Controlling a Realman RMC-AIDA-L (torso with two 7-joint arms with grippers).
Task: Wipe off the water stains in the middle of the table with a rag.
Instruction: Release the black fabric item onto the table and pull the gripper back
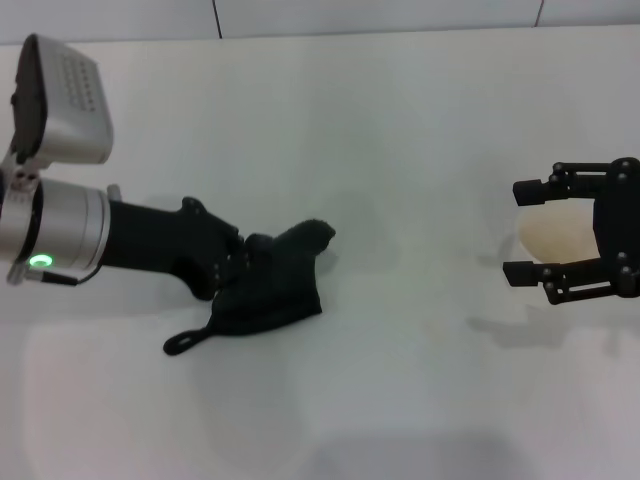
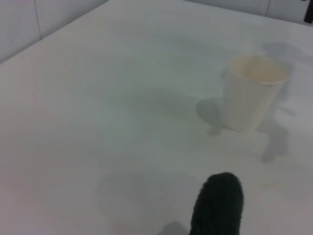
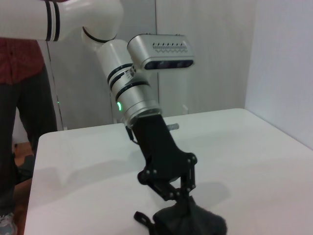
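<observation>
Pinching the crumpled black rag (image 1: 278,280) over the white table (image 1: 400,130), left hand (image 1: 243,262) clamps it, thin loop (image 1: 185,341) trailing out; right hand (image 1: 527,232) spread wide around the paper cup (image 1: 556,238).

A white tiled wall (image 1: 380,15) with dark grout lines runs along the far edge in the head view. In the right wrist view, pale wall panels (image 3: 205,54) with vertical seams stand behind, and a plain white wall (image 3: 283,63) closes one side. A person (image 3: 19,112) in a red shirt and dark trousers stands near.
</observation>
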